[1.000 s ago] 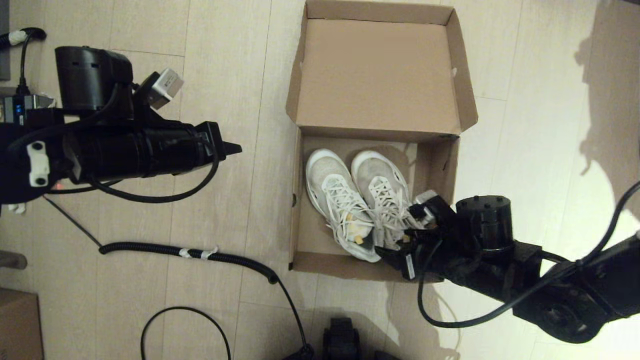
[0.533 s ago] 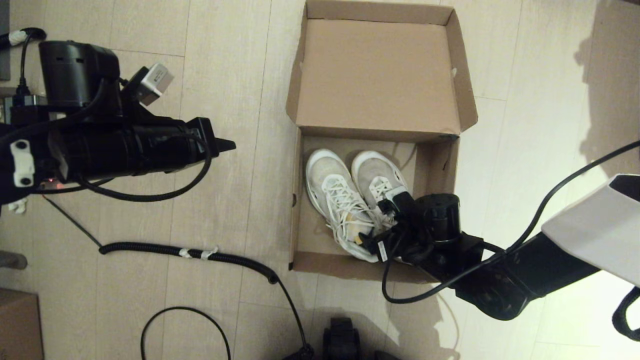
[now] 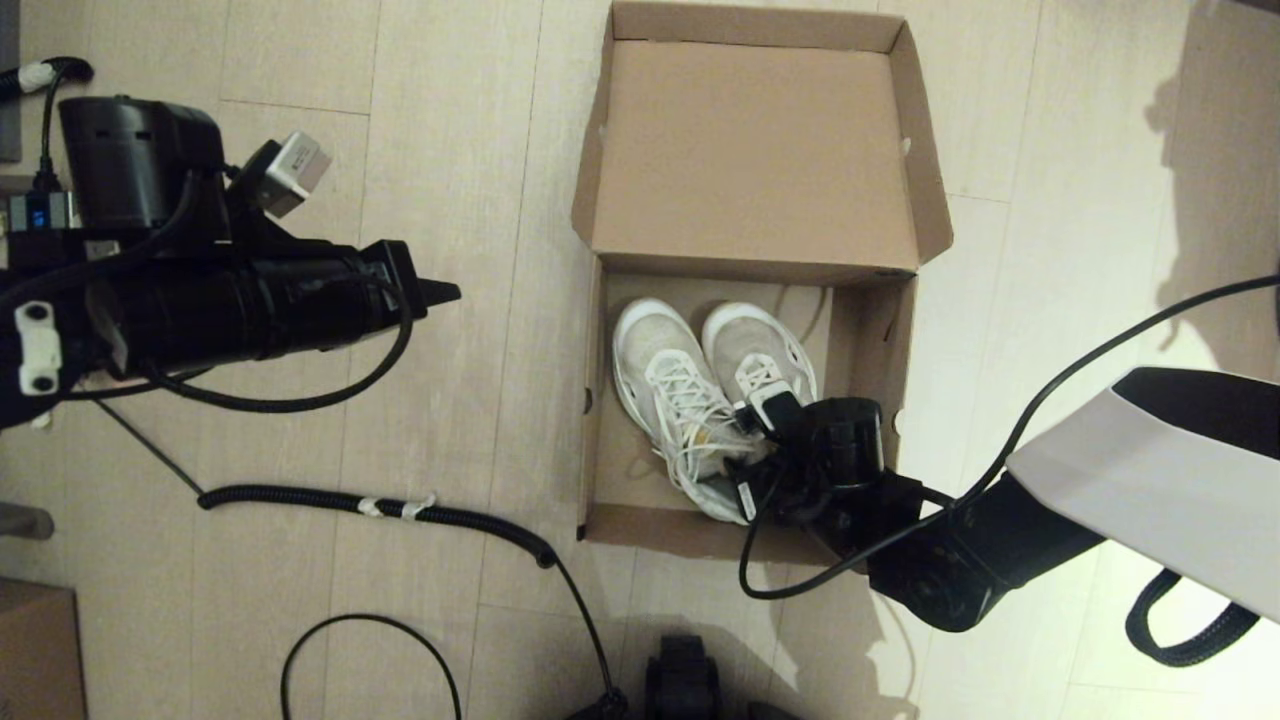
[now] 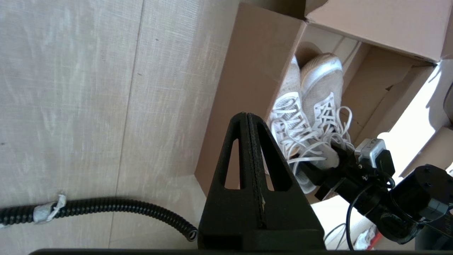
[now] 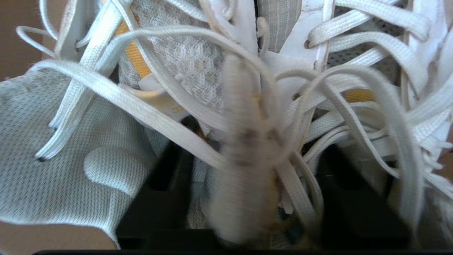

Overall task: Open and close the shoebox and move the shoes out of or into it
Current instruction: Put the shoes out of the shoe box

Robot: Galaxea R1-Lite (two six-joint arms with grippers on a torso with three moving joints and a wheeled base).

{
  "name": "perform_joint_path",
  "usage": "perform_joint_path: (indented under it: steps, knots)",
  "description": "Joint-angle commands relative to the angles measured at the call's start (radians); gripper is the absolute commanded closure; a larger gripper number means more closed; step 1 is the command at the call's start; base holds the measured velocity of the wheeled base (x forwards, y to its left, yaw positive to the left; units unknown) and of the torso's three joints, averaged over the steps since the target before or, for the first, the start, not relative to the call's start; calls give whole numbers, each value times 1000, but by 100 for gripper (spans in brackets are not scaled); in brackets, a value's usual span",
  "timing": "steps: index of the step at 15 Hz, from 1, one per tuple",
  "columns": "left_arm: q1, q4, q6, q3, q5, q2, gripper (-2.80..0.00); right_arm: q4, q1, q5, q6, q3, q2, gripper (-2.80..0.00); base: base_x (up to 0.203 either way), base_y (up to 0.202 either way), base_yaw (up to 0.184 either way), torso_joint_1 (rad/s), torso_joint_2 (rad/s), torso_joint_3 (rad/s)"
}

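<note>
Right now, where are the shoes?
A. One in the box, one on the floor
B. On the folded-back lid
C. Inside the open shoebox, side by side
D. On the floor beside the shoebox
C: both shoes lie side by side inside the shoebox, whose lid is folded back; the right gripper is down at their heel ends.

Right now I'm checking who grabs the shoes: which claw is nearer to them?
Right. The right claw is down inside the shoebox, among the laces of the shoes. The left claw hangs outside the box, over the floor to its left.
</note>
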Motion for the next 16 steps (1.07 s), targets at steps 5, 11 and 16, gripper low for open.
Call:
perform_joint_path:
  steps: [5,11,16]
  knots:
    - [43,0,-3,1,-2,-37,0,73,-2,7,2,-9,-95,0,0,0,0,0,0,0]
    - [67,0,-3,-3,-2,-82,0,574,-3,249,196,-77,-384,0,0,0,0,0,0,0]
    - [82,0,-7,33,-7,-122,0,805,-5,433,259,-131,-588,0,0,0,0,0,0,0]
